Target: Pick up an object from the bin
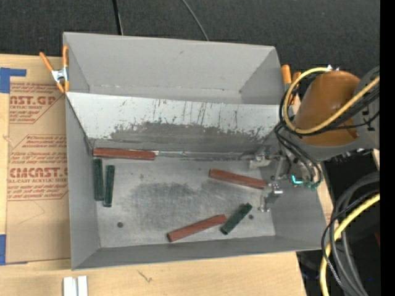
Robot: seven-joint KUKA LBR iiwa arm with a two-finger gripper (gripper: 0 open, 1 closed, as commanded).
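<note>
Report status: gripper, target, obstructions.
Gripper down at right side of bin, over right end of red-brown bar. Bar lies flat on floor. Close by, apart from it: short dark green bar.

Overhead view, slightly oblique, bin centred

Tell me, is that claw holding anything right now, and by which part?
It cannot be told: the gripper sits at the right end of a flat reddish-brown stick.

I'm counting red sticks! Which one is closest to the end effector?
The red-brown stick on the right, its end beside the end effector. The other two lie farther off: the back-wall stick and the front stick.
</note>
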